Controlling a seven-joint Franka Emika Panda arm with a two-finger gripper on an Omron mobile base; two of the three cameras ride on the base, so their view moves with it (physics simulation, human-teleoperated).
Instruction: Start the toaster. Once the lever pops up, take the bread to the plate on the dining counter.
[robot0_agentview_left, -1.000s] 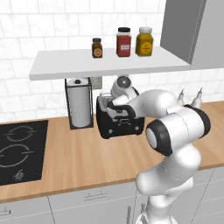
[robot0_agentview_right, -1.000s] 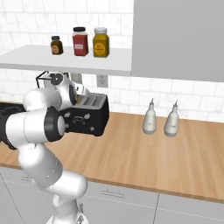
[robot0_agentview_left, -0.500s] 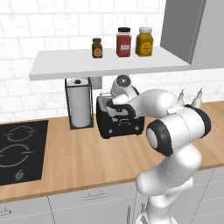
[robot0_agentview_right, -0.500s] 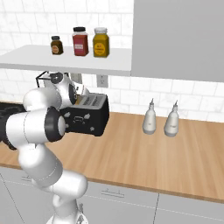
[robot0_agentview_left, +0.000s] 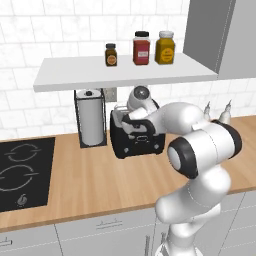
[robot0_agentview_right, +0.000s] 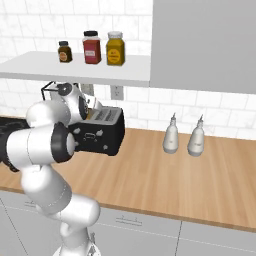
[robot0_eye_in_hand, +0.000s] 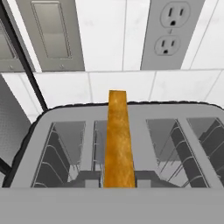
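The gripper (robot0_agentview_left: 131, 116) hangs over the black toaster (robot0_agentview_left: 137, 142), its tips hidden below the hand view's edge; whether they pinch anything cannot be told. Straight ahead at 12 o'clock the bread slice (robot0_eye_in_hand: 117, 140) stands upright in a toaster (robot0_eye_in_hand: 65, 127) slot, edge on. Beyond, at 1 o'clock, a wall outlet (robot0_eye_in_hand: 169, 33).

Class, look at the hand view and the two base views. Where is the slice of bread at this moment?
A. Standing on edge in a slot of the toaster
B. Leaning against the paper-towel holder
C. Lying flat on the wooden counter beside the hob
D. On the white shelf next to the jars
A: in the hand view the bread stands upright on its edge, rising from between the grey slots of the toaster.
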